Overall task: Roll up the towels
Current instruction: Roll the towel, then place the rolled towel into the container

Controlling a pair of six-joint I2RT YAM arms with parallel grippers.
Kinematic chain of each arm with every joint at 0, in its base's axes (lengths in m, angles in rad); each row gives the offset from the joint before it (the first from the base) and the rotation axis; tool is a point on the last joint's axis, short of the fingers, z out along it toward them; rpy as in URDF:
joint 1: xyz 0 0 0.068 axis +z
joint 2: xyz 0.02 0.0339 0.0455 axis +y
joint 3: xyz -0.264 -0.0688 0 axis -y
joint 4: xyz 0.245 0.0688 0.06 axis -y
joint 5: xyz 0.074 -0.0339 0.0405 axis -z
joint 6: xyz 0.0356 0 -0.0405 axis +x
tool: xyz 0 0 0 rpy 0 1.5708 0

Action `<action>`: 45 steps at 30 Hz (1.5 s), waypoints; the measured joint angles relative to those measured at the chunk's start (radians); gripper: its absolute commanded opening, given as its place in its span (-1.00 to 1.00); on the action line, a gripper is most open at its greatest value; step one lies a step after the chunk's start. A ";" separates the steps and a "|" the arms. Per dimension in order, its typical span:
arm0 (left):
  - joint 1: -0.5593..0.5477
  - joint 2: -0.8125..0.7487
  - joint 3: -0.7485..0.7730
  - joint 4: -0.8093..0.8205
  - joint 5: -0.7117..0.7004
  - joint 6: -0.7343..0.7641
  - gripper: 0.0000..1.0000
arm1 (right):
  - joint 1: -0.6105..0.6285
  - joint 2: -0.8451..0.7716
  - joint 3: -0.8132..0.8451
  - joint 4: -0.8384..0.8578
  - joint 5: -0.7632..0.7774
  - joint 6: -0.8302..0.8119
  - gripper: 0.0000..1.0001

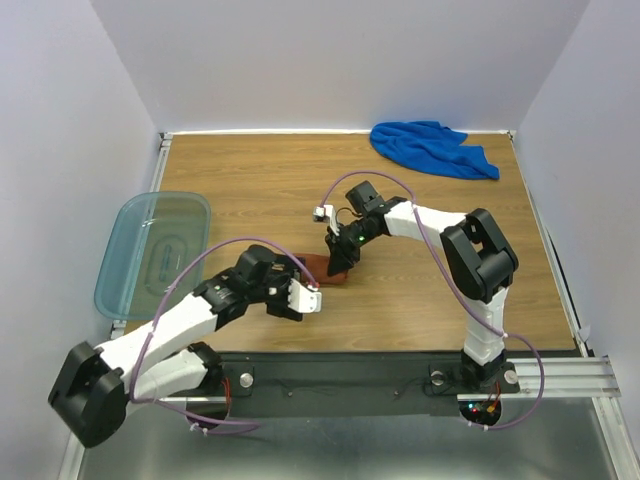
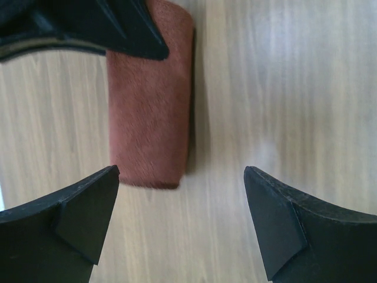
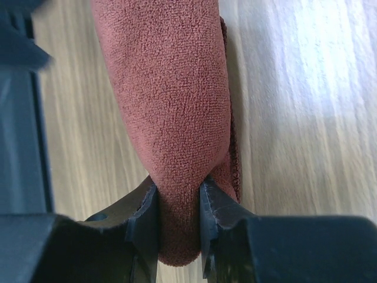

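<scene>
Roll of brown towel [image 3: 171,106] on the table [image 1: 420,190].
Right pincer [image 3: 177,206] clamps one end; left pincer [image 2: 181,174] stands wide, empty, near the other.

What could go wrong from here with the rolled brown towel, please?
1. Only the right gripper pinches one end of the rust-brown towel; the left gripper stands open, not gripping it, so the roll might loosen if dragged.
2. The cloth sits squeezed deep in that grip and could snag when the jaws open.
3. The blue towel lies crumpled at the far edge, probably awkward to roll.
</scene>
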 measured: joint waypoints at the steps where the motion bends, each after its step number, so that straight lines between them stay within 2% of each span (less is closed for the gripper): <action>1: -0.016 0.026 0.000 0.029 -0.021 0.003 0.97 | -0.001 0.005 0.006 -0.006 -0.011 0.000 -0.99; 7: -0.087 0.207 0.004 0.168 -0.107 0.016 0.96 | -0.002 0.035 0.034 -0.045 -0.060 -0.003 -0.99; 14: -0.115 0.330 0.006 0.305 -0.172 0.033 0.88 | -0.002 0.035 0.034 -0.052 -0.065 -0.012 -0.99; 26: -0.128 0.462 0.009 0.451 -0.238 0.062 0.46 | -0.010 0.060 0.058 -0.078 -0.094 -0.019 -0.99; 27: -0.128 0.467 0.013 0.456 -0.241 0.062 0.34 | -0.012 0.062 0.060 -0.080 -0.098 -0.020 -0.99; 30: -0.130 0.479 0.018 0.466 -0.248 0.064 0.14 | -0.012 0.064 0.062 -0.084 -0.105 -0.023 -0.99; 31: -0.132 0.483 0.019 0.468 -0.251 0.065 -0.04 | -0.012 0.065 0.064 -0.087 -0.108 -0.024 -0.99; 33: -0.135 0.486 0.021 0.465 -0.256 0.069 -0.22 | -0.012 0.066 0.066 -0.091 -0.114 -0.027 -0.99; 34: -0.137 0.486 0.023 0.459 -0.257 0.071 -0.42 | -0.012 0.066 0.066 -0.093 -0.117 -0.028 -0.98; 37: -0.142 0.486 0.039 0.426 -0.261 0.066 -0.65 | -0.012 0.066 0.067 -0.099 -0.118 -0.030 -0.89; 39: -0.145 0.486 0.050 0.404 -0.261 0.058 -0.78 | -0.012 0.066 0.068 -0.105 -0.115 -0.030 -0.64; 40: -0.146 0.486 0.058 0.387 -0.260 0.053 -0.81 | -0.012 0.066 0.070 -0.110 -0.110 -0.029 -0.44; 41: -0.148 0.486 0.064 0.372 -0.259 0.045 -0.85 | -0.014 0.066 0.075 -0.118 -0.105 -0.024 0.07; 44: -0.150 0.478 0.083 0.325 -0.255 0.007 -1.00 | -0.034 0.066 0.093 -0.147 -0.101 -0.003 0.86; 45: -0.151 0.470 0.084 0.309 -0.251 -0.011 -1.00 | -0.042 0.066 0.101 -0.157 -0.097 0.001 0.89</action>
